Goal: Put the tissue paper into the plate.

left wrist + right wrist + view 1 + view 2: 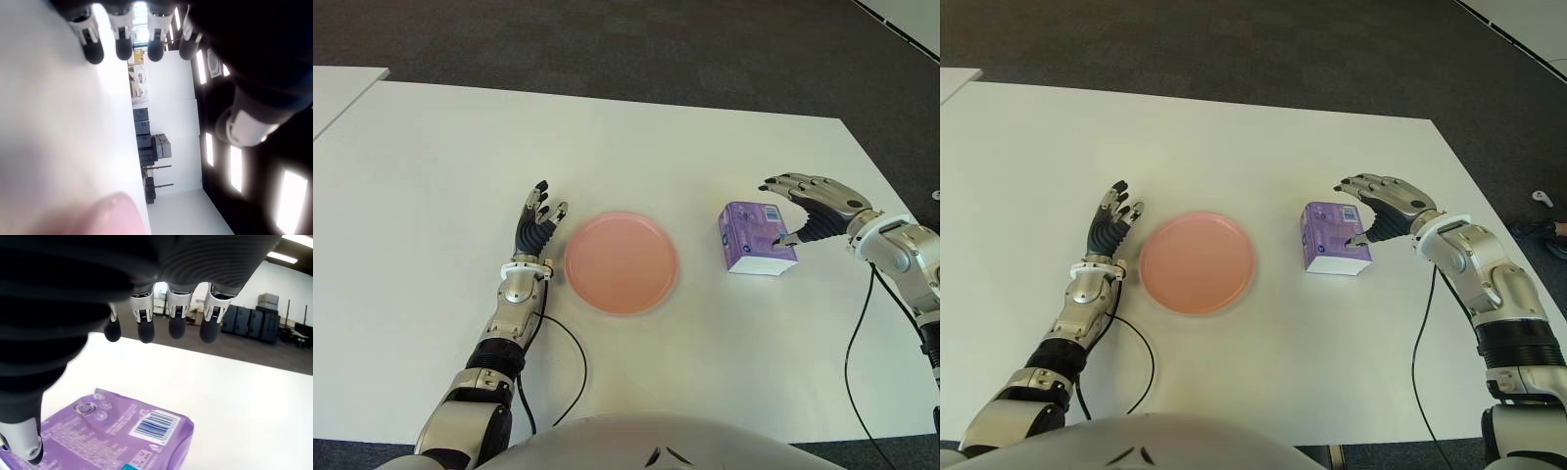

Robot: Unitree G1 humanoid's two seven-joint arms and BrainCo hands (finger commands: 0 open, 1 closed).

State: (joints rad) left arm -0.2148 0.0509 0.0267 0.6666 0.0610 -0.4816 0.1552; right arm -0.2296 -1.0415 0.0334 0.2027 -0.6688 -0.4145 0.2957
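The right hand (pixel 161 328) hangs over the purple tissue pack (pixel 756 238), its 4 fingers spread and the thumb beside the near edge, gripping nothing; the pack lies on the table (pixel 440 166), right of the pink plate (pixel 621 262). A shallow pinch could let the soft wrapper slip or skid away. Its barcode shows, but the print is unreadable; the left hand (pixel 535 227) shows open-fingered left of the plate.

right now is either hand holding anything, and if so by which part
Nothing is held. The right hand hovers open over the tissue pack, fingers spread above it and not closed on it. The left hand shows open beside the plate, on its left.
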